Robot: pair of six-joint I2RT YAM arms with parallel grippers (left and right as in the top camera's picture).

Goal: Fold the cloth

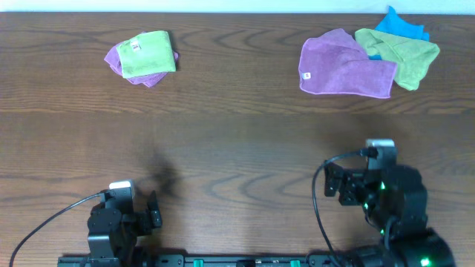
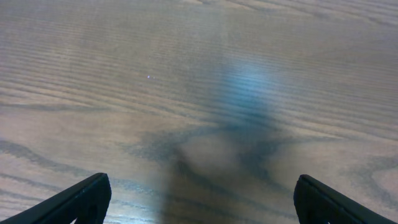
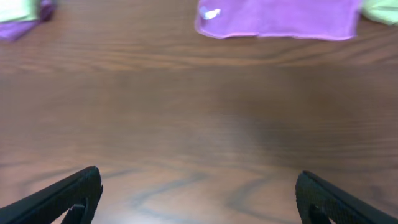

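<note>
A dark wooden table under soft light.
The table (image 1: 237, 148) fills nearly every view, its brown grain running side to side, with a thin seam (image 1: 237, 112) crossing its width. A pale strip (image 1: 223, 6) shows past its far edge. A bluish sheen (image 2: 249, 84) of reflected light lies on the wood.
</note>
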